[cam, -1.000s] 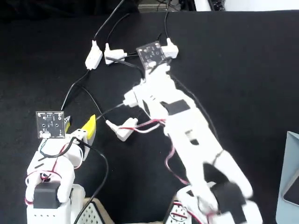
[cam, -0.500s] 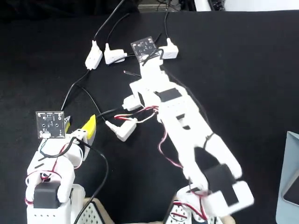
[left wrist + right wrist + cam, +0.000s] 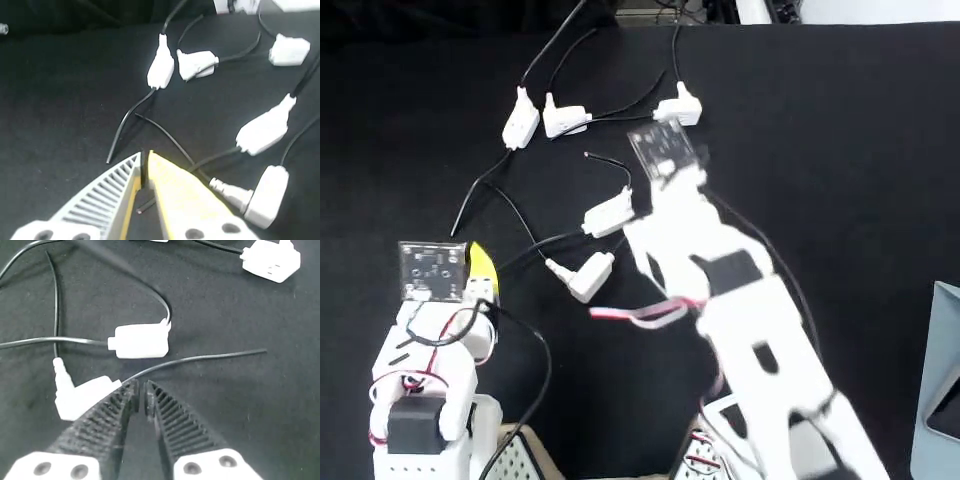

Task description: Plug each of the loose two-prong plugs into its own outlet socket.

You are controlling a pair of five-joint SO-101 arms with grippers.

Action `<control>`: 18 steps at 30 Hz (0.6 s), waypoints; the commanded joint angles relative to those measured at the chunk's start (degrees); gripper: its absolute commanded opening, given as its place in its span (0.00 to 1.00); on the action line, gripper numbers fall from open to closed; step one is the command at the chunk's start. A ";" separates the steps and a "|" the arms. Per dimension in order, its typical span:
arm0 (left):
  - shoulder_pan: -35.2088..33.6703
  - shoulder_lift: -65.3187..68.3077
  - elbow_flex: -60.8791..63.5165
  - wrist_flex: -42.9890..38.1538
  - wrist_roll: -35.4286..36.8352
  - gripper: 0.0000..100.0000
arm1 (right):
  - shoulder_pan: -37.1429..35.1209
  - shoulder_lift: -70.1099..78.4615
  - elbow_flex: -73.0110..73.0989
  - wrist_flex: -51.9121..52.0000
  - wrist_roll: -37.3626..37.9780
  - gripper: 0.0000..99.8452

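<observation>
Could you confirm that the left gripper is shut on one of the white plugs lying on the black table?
Not quite. The left gripper is closing on empty air, not on a white plug. The left wrist view shows nothing held between its fingers, while the nearest white plug lies apart from it on the black table.

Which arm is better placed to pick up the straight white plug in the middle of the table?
Right. The right gripper sits just beside that plug; the left gripper is far off, by its base.
</observation>
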 commanded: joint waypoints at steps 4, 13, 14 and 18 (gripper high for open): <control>-0.40 -0.18 -3.03 6.59 -6.33 0.03 | 0.79 -24.22 14.81 0.44 -0.09 0.01; -0.66 -0.18 3.38 8.62 -8.09 0.03 | 7.30 -50.42 33.98 0.79 -3.52 0.01; -0.66 -0.18 4.18 8.53 -8.09 0.03 | 7.30 -52.62 35.82 0.79 -3.52 0.01; -0.48 -0.18 7.87 7.03 -8.09 0.03 | 7.47 -59.82 42.42 0.79 -3.52 0.01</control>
